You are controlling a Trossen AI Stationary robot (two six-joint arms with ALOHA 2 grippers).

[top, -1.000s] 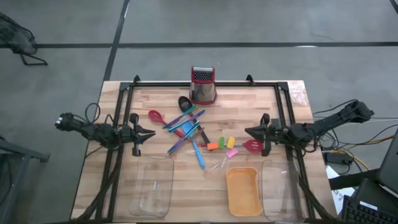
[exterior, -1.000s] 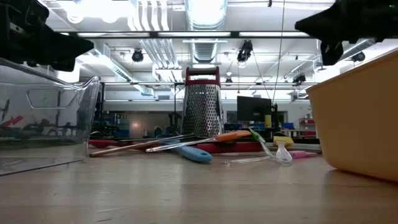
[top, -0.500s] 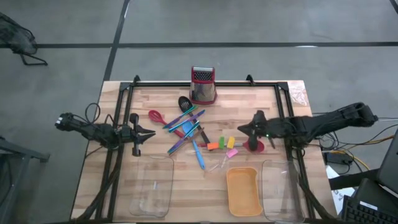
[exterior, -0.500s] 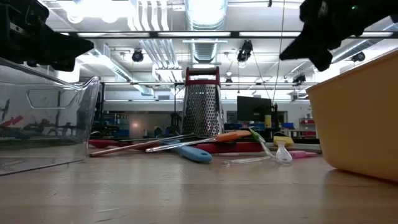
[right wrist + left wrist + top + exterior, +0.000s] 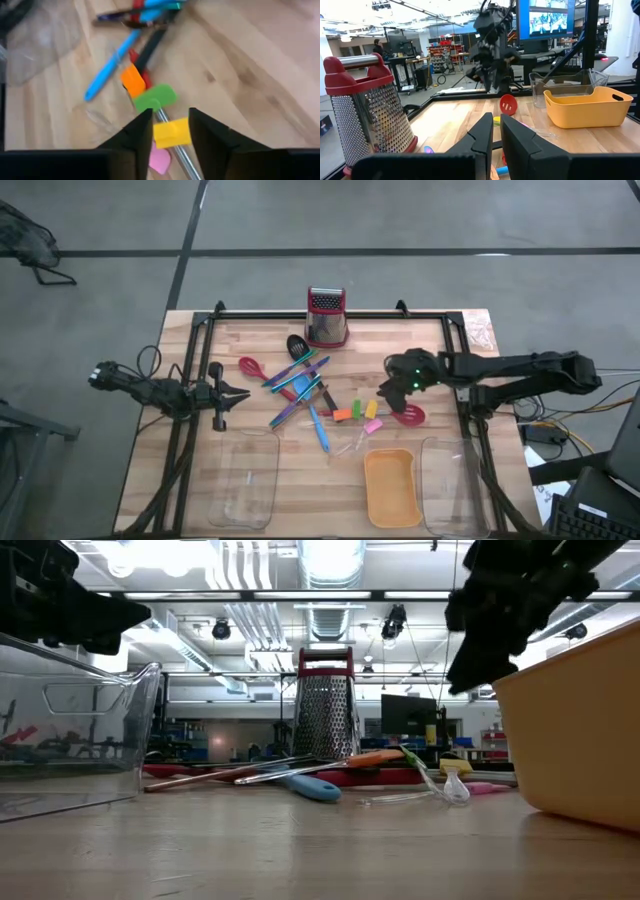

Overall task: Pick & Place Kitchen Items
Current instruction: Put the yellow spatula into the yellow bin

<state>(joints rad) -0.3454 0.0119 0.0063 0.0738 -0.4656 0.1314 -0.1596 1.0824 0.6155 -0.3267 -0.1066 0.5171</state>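
The kitchen items lie in the middle of the table. A heap of spoons, spatulas and thin sticks (image 5: 300,385) is there, with a blue handle (image 5: 107,67) pointing toward the near edge. To their right lie small orange (image 5: 132,80), green (image 5: 155,97), yellow (image 5: 172,131) and pink (image 5: 160,160) pieces. A red slotted spatula head (image 5: 409,416) lies farther right. My right gripper (image 5: 392,388) hovers open above the small pieces, slanting down; the yellow piece shows between its fingers. My left gripper (image 5: 240,393) waits shut and level at the table's left.
A metal box grater with a red top (image 5: 326,317) stands at the far edge. Along the near edge stand a clear tray (image 5: 245,480), an orange tray (image 5: 390,485) and another clear tray (image 5: 450,485). Dark frame rails (image 5: 190,380) run along the table's sides.
My right gripper has gone from the table's right side toward its middle and has tipped from level to slanting down, ending over the small coloured pieces. The items on the table have stayed where they were.
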